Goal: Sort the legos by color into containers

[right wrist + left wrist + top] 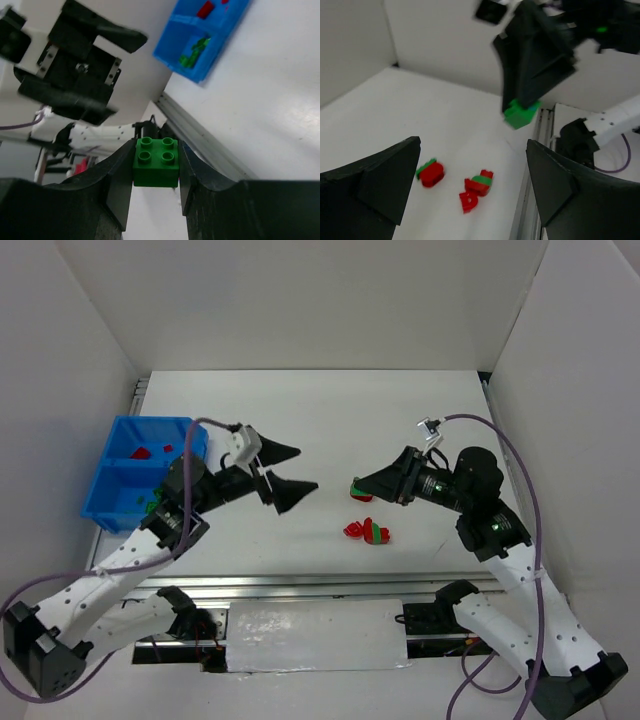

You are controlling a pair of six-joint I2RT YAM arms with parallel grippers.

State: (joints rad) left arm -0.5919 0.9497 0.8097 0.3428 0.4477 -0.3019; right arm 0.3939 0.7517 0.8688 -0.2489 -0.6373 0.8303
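My right gripper is shut on a green lego brick and holds it above the table's middle; the brick also shows in the left wrist view. My left gripper is open and empty, facing the right gripper across a gap. On the table below lie red and green legos, seen with the green ones joined to red ones in the left wrist view. The blue bin stands at the left; its far compartment holds red bricks and its near one holds green bricks.
White walls close in the table on three sides. A metal rail runs along the near edge. A purple cable loops off the right arm.
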